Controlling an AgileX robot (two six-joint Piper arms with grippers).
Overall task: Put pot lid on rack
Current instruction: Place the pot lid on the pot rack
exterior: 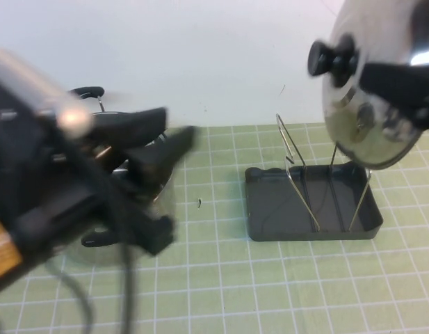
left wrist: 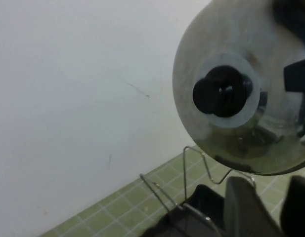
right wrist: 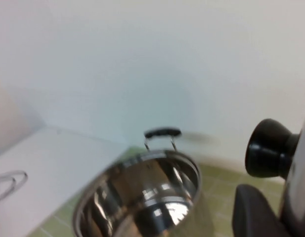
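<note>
Pot lid: the pot lid [exterior: 381, 90] hung in the air at the upper right of the high view, tipped on edge with its black knob [exterior: 332, 59] facing frame-left; its lower rim sat just above the right-hand wire loops.

Right gripper: the right gripper [exterior: 409, 87] reached in from the right edge of the high view, its jaws clamped on the lid's rim; one dark finger [right wrist: 256, 212] showed beside the knob in the right wrist view.

Rack: the rack [exterior: 259, 209], a dark grey tray, lay on the surface at centre-right of the high view, directly below the lid; its wire loops [exterior: 297, 170] rose upright and ran from the near edge toward the far edge.

Governing relation: the lid's disc stood roughly crosswise to the tray's long side, nearly in line with the gaps between the wires, so the coming move was judged a descent with the rim steered into one slot. The lid lay slightly right of the tray's centre.

Nearer arm: the right, already carrying the lid.

Left gripper: the left gripper [exterior: 169, 139] filled the left of the high view, raised over the pot, jaws apart and empty, pointing toward the rack; well apart from the lid.

Pot: the steel pot [right wrist: 142, 197] stood on the surface at left, uncovered.

Risk: judged that the rim could strike a wire top instead of entering a gap.
</note>
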